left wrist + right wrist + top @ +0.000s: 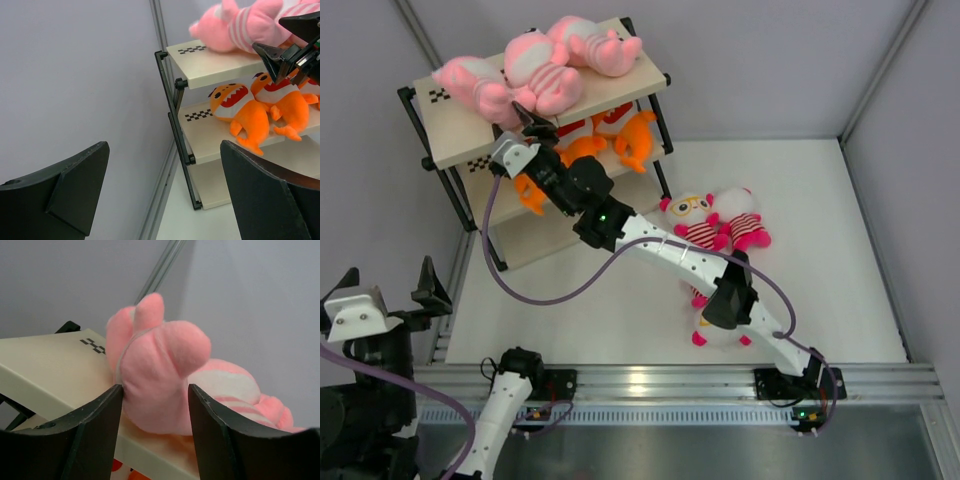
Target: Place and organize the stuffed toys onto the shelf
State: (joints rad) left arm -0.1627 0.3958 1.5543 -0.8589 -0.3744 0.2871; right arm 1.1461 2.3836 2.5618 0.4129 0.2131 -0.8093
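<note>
While the left gripper (162, 192) gapes empty, the right gripper (155, 405) brackets a pink toy (160, 375), fingers spread.

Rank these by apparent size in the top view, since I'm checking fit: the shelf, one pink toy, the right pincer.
1. The shelf, by far.
2. The leftmost pink toy.
3. The right pincer, though it looks fairly close to the toy.

Shelf (445, 130) at far left of table (820, 300), three plush dolls (545, 65) on its top board, three more (245, 112) on the middle board below, three striped-shirt dolls (720, 225) on the table right of the shelf.
</note>
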